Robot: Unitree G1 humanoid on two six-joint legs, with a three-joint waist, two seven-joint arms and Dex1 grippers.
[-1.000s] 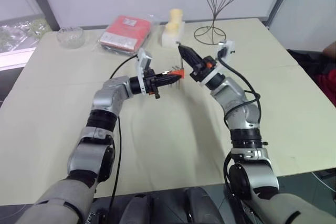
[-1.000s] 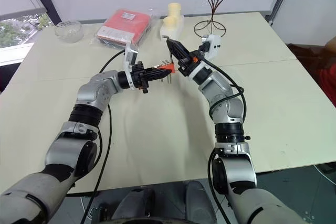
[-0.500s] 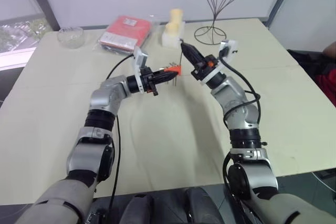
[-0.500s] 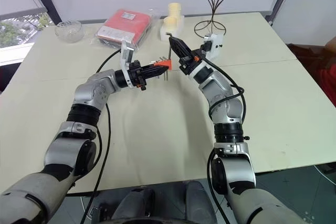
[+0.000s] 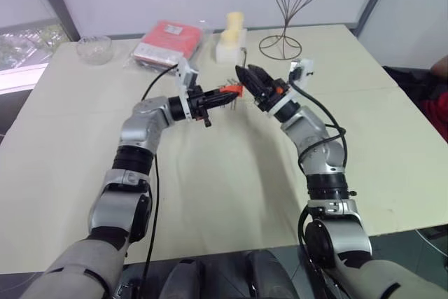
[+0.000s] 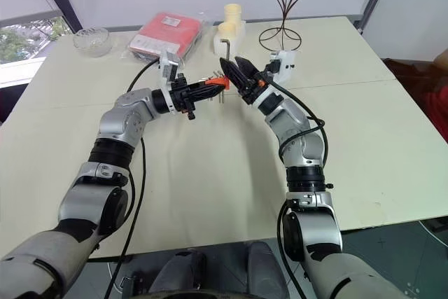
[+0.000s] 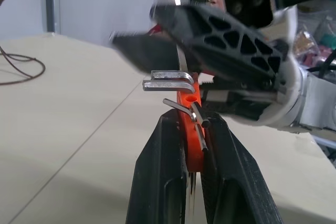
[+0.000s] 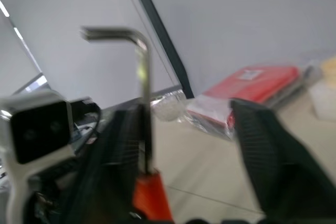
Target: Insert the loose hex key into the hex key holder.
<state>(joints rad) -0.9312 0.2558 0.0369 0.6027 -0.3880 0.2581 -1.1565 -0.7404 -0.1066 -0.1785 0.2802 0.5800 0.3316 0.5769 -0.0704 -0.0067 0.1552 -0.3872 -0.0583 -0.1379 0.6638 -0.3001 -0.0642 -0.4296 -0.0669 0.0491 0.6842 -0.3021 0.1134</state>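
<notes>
Left gripper (image 7: 189, 145): I see it clamped on the small red-orange plastic hex key holder (image 7: 190, 129), held above the table's (image 5: 210, 173) far middle.
Right gripper (image 6: 238, 71): fingers spread wide, flanking the thin L-shaped grey metal hex key (image 8: 140, 93).
Key: upright in the holder, apparently seated.
Risk: I judge a withdrawing finger may snag the bent end.
Views: the right wrist view shows clearance; head views hide it.
</notes>
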